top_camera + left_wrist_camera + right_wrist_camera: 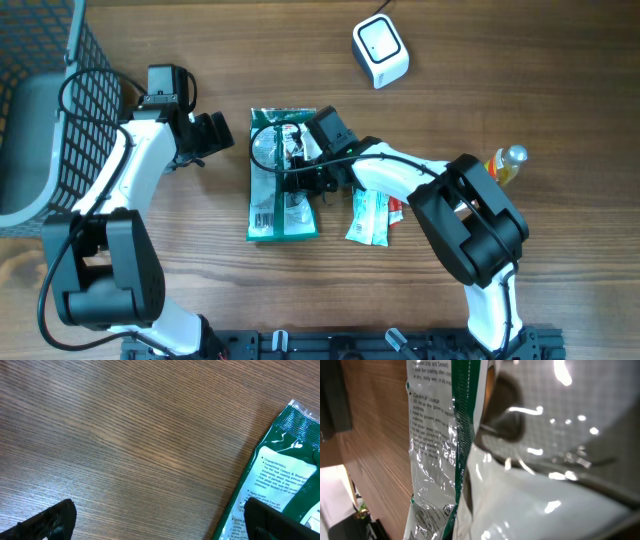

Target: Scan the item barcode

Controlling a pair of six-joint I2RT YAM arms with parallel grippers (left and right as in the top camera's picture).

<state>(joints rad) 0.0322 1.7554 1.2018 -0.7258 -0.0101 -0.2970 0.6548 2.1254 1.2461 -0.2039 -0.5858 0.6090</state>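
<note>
A green packet (270,205) lies flat on the wooden table (585,255), printed side up, with a barcode near its lower end. The left claw (221,135) sits just beside the packet's upper left corner, not touching it. In the left wrist view its two black fingers (50,521) stand wide apart with only bare wood between them, so it is open and holds nothing; the packet's corner (287,460) shows at the right edge of that view.

The right claw (304,152) is over the upper half of the packet and is closed. The right wrist view is filled with shiny film and the packet's green edge (460,450) at very close range; the film is pinched.

A white scanner (380,50) stands well above and to the right of the packet. A small white and red sachet (368,218) lies just right of it, a bottle (506,164) farther right, and a wire basket (45,95) well to its left.
</note>
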